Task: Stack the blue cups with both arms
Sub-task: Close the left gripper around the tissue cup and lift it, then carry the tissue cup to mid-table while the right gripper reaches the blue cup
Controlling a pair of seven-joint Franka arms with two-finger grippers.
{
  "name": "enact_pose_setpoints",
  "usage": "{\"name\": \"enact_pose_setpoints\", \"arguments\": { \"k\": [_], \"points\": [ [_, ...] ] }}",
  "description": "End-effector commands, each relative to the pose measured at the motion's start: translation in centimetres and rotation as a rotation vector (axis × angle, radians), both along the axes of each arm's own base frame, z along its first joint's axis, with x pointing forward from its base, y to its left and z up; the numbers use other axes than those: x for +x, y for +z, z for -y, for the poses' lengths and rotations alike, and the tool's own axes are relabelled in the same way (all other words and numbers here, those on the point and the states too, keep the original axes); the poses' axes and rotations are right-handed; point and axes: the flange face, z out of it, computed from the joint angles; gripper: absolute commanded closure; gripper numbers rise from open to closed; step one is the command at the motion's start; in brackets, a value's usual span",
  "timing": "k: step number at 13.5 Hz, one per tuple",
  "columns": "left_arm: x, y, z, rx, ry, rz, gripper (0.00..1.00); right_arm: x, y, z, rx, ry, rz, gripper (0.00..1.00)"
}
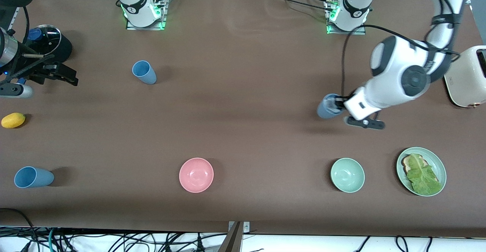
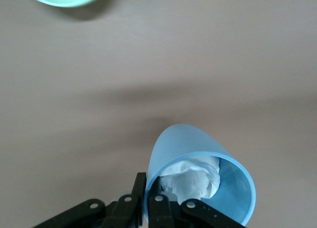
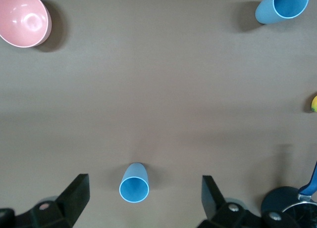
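- The left gripper (image 1: 339, 106) is clamped on the rim of a grey-blue tapered plastic cup (image 1: 327, 107): in the left wrist view one finger sits inside the wall and one outside (image 2: 130, 204). Something white and crumpled lies inside this cup.
- That cup appears lifted, or at least tilted, over the bare brown table (image 1: 243, 123) toward the left arm's end, with the pale green bowl (image 1: 347, 175) nearer the front camera.
- The right gripper (image 1: 57, 74) hangs over the right arm's end of the table with its fingers wide apart, holding nothing; the right arm seems to be waiting.
- A sky-blue plastic cup (image 1: 144, 72) stands upright near the right arm's base and shows between the spread fingers in the right wrist view (image 3: 134, 183).
- Another sky-blue cup (image 1: 33, 177) stands upright close to the front edge, well apart from the others, beside a pink bowl (image 1: 196, 175).
- As I judge it, the task is at an early stage: one cup is gripped, none is nested in another, and all the stacking is left.
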Motion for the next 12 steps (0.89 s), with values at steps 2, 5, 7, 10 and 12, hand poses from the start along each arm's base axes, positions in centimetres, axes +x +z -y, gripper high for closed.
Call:
{"name": "enact_pose_setpoints", "arguments": {
  "k": [2, 5, 7, 10, 12],
  "points": [
    [-0.3, -0.4, 8.5, 0.001, 0.09, -0.023, 1.0, -0.4, 0.5, -0.5, 0.003, 0.014, -0.004, 0.0],
    [-2.1, -2.3, 15.8, 0.003, 0.132, -0.008, 1.0, -0.1, 0.2, -1.1, 0.015, 0.025, -0.001, 0.0],
    [-3.8, -4.9, 19.6, 0.0, 0.123, -0.011, 1.0, -0.1, 0.1, -1.5, 0.04, 0.027, -0.006, 0.0],
    [-6.7, -7.4, 23.6, 0.025, 0.12, -0.023, 1.0, -0.1, -0.1, -2.0, 0.057, 0.033, -0.012, 0.0],
    [-7.7, -9.2, 24.7, 0.035, 0.1, -0.041, 1.0, -0.3, -0.5, -2.3, 0.065, 0.029, -0.017, 0.0]
  ]
}}
